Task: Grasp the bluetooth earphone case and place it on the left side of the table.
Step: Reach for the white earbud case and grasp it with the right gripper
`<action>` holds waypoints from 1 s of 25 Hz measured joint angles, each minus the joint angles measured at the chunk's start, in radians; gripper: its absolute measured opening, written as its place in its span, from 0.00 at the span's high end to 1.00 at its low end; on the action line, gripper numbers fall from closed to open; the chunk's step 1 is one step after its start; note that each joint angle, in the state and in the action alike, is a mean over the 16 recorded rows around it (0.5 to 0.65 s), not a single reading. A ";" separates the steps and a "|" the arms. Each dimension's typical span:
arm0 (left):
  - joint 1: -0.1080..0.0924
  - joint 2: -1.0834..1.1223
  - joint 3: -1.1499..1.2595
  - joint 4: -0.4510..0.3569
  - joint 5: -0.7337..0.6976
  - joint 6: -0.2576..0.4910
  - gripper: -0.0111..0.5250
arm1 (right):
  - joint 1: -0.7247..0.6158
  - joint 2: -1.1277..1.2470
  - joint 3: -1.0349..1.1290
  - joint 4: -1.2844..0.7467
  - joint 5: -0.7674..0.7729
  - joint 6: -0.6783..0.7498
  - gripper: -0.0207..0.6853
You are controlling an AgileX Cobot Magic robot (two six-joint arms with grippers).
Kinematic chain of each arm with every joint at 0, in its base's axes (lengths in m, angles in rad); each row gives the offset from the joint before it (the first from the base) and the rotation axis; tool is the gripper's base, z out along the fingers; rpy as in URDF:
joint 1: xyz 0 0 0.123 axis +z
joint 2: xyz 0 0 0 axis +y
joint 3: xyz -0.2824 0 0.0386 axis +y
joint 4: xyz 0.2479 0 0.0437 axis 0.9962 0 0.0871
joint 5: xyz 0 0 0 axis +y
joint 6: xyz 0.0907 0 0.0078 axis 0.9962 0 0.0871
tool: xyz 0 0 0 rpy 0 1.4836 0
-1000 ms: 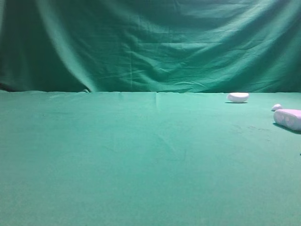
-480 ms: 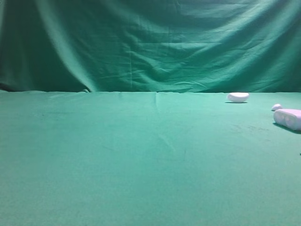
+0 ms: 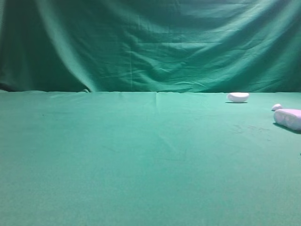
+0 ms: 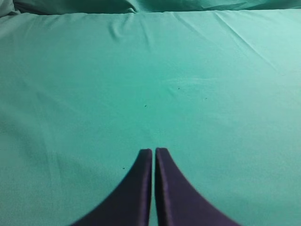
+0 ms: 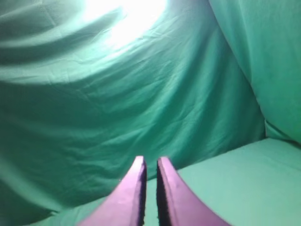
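Because the bluetooth earphone case lies at the far right edge of the table, partly cut off in the high view, a reach could nudge it off or mistake its neighbours for it. It looks white, smooth and rounded. A tiny white bud sits just beside it, and a flatter white oval piece farther back. The right gripper points at the backdrop curtain, fingers nearly together; the left gripper hangs over bare cloth, fingers closed, empty.
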 joint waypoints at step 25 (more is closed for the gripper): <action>0.000 0.000 0.000 0.000 0.000 0.000 0.98 | 0.056 0.927 -0.581 0.022 0.670 -0.205 0.96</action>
